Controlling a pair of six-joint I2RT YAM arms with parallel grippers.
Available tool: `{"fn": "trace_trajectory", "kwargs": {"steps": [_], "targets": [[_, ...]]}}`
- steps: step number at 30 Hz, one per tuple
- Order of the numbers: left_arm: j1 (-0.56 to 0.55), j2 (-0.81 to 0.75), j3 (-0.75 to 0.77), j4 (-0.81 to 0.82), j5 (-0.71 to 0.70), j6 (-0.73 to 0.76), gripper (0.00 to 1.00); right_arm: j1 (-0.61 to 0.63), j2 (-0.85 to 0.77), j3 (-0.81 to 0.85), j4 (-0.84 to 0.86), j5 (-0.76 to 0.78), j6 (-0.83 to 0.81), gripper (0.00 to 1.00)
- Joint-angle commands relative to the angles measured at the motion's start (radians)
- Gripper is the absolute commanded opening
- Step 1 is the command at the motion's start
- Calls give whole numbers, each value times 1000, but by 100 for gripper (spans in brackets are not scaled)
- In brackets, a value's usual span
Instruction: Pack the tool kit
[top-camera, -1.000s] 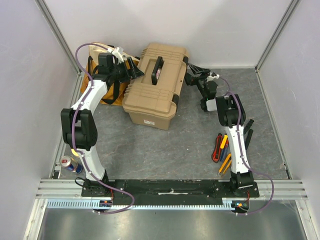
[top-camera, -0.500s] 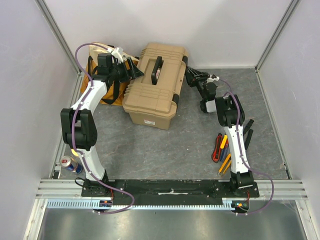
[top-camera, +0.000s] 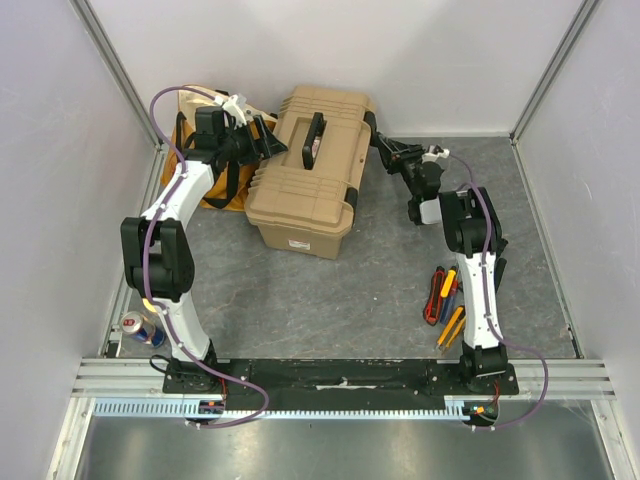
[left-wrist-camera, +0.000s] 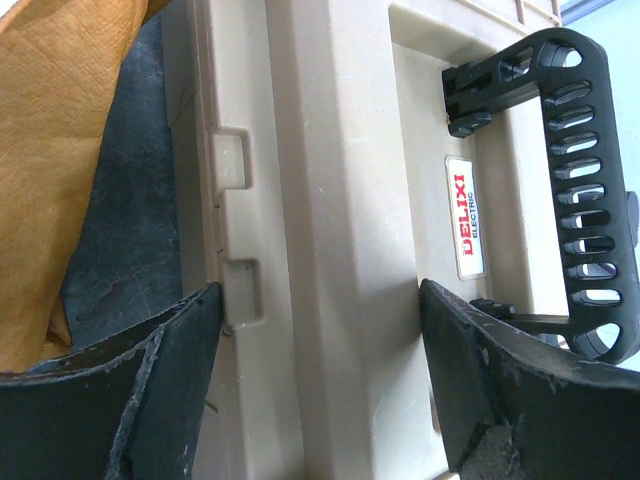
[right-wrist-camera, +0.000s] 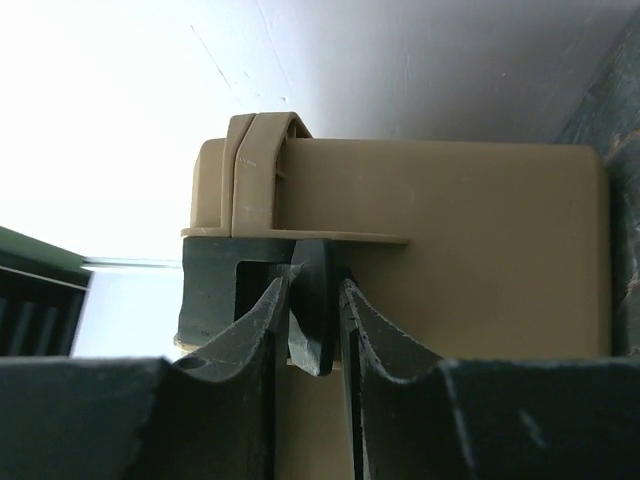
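The black latch (right-wrist-camera: 312, 305) of the toolbox (top-camera: 305, 180) is being pinched between the right jaws; the left jaws are being held wide over its lid (left-wrist-camera: 340, 200).

Top view looking down from behind, wrist views close-up ahead of left gripper (left-wrist-camera: 318, 290), right gripper (right-wrist-camera: 312, 285), all sharing toolbox (top-camera: 300, 195).

The right arm (top-camera: 478, 280) covers part of the tools (top-camera: 436, 298), perhaps hiding some. The left arm (top-camera: 180, 195) hides much of the bag (top-camera: 183, 125). The right fingers (right-wrist-camera: 240, 350) mask the latch's (right-wrist-camera: 312, 300) lower end. The toolbox (left-wrist-camera: 340, 200) runs past the left wrist view's edges.
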Motion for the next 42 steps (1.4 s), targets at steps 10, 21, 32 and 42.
{"fn": "trace_trajectory", "kwargs": {"steps": [10, 21, 32, 42], "targets": [[-21, -13, -16, -109, -60, 33, 80, 47, -261, 13, -326, -215, -357, 49], [-19, -7, -14, -109, -54, 33, 79, 58, -307, -10, -260, -178, -411, 82], [-19, -10, -12, -120, -77, 43, 79, 67, -453, -94, -335, -68, -550, 73], [-19, -6, -9, -123, -77, 44, 78, 85, -488, -22, -644, 9, -805, 85]]}}
